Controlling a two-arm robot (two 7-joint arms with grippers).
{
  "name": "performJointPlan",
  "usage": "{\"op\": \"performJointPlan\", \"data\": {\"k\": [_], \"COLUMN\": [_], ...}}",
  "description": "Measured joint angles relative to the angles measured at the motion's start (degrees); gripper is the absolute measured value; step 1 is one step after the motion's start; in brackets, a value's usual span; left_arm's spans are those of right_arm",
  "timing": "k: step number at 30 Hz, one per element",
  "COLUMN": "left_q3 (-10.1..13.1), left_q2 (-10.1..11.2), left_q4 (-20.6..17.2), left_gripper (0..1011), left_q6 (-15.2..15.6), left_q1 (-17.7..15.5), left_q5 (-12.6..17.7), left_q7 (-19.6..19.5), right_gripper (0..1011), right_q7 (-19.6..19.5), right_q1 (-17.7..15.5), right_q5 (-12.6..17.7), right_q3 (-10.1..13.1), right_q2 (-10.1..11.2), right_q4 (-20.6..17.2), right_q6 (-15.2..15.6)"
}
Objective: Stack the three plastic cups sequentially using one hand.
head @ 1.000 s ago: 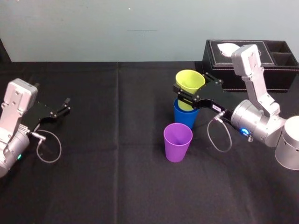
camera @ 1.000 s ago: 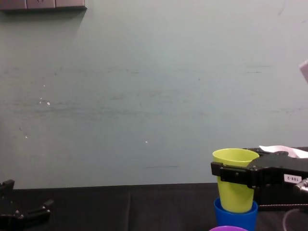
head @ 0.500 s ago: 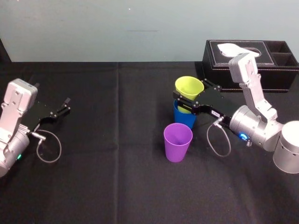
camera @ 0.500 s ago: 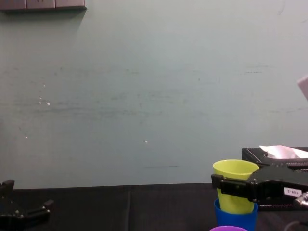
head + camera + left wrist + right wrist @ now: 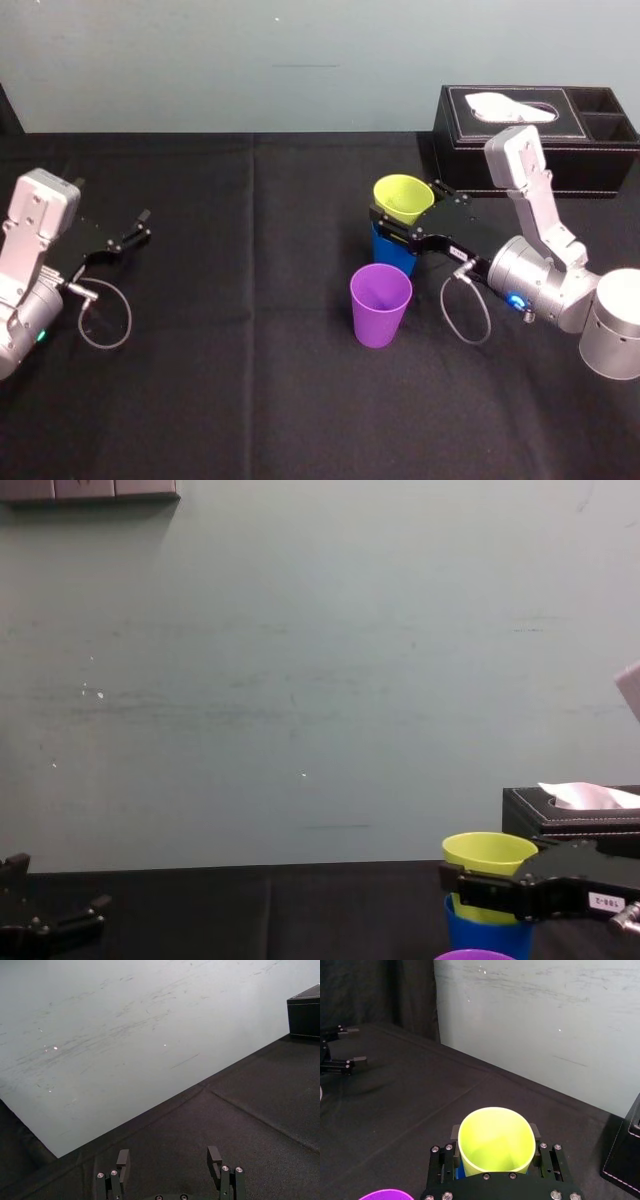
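Note:
The yellow-green cup (image 5: 403, 197) sits partly inside the bright blue cup (image 5: 392, 251), which stands on the black cloth. My right gripper (image 5: 406, 206) is shut on the yellow-green cup, one finger on each side just under its rim. From the right wrist the yellow-green cup (image 5: 496, 1141) stands between the fingers (image 5: 455, 1132), with a sliver of the blue cup (image 5: 461, 1173) below. In the chest view the yellow-green cup (image 5: 488, 853) rises out of the blue cup (image 5: 478, 936). The purple cup (image 5: 380, 304) stands upright alone, just in front of the stack.
A black tissue box (image 5: 537, 128) stands at the back right, behind my right arm. My left gripper (image 5: 132, 233) rests open and idle at the far left, its fingers (image 5: 122, 1159) spread over bare cloth. Open black cloth lies between the arms.
My right gripper has moved down with the yellow-green cup, which now sits deeper in the blue cup. The purple cup and the left arm have not moved.

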Motion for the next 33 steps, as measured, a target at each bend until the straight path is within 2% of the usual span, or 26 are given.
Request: {"op": "performJointPlan", "data": {"k": [33], "left_q3": [0.0], "left_q2": [0.0], "left_q4": [0.0], "left_gripper": [1011], "left_q6": [0.0], "left_q1": [0.0], "left_q5": [0.0], "left_q7": [0.0], "right_gripper": [761], "right_q7": [-0.19], "right_q1": [-0.18], "right_q5": [-0.04], "right_q3": [0.16], "right_q2": [-0.06], "right_q4": [-0.15], "right_q6": [-0.24]}}
